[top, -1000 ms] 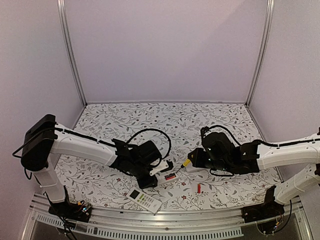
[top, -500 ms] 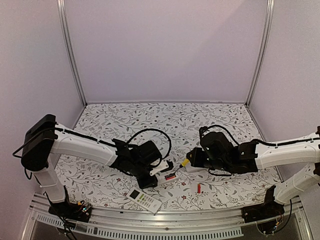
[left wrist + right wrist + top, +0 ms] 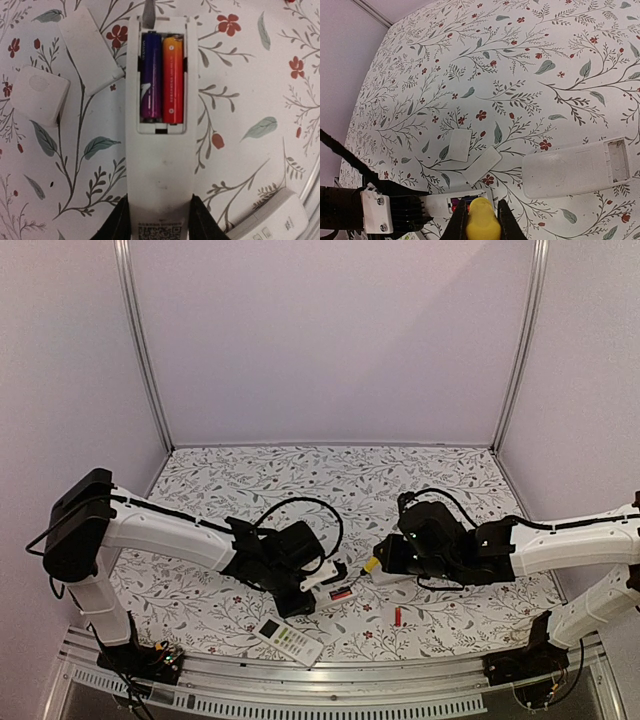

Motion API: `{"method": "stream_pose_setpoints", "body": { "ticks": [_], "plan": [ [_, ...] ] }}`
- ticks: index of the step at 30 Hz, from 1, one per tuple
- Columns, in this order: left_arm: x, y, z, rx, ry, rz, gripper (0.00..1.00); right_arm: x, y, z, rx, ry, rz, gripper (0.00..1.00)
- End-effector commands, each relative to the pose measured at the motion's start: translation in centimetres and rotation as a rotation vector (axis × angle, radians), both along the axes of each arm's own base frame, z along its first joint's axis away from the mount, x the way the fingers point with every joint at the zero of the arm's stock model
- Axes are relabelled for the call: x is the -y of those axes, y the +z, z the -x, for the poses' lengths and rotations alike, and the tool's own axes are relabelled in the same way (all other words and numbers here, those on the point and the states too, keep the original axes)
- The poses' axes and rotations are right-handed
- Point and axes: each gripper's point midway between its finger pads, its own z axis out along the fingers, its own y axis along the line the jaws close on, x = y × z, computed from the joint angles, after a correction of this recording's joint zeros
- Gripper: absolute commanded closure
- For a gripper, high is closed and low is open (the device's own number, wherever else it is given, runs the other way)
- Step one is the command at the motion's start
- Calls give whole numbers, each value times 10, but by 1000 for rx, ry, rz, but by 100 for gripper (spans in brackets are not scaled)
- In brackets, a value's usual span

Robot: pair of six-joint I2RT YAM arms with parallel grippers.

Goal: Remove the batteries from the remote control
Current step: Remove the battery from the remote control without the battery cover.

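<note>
Two batteries (image 3: 172, 80) sit side by side in the remote (image 3: 160, 165); a lid (image 3: 90, 50) lies just beside it on the table (image 3: 330, 480), a loose battery (image 3: 397, 616) to its right, a second remote (image 3: 287, 640) before it

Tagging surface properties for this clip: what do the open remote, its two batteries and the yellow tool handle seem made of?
Remote: white matte plastic, judging by its dull surface and moulded compartment edges. Purple battery and orange-red battery: probably metal cells in glossy printed wrap, given the highlights. Yellow tool handle: smooth plastic or rubber; its slight sheen leaves that open.
</note>
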Motion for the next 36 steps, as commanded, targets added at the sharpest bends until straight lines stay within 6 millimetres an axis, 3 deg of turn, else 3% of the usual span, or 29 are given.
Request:
{"method": "stream_pose_setpoints", "body": {
  "ticks": [1, 22, 36],
  "plan": [
    [2, -17, 5, -2, -25, -35, 83, 6, -2, 2, 4, 1, 55, 100],
    [1, -21, 5, -7, -26, -49, 84, -5, -10, 11, -22, 58, 88, 100],
    [0, -23, 13, -22, -52, -53, 81, 0, 14, 9, 1, 32, 70, 100]
  ]
}}
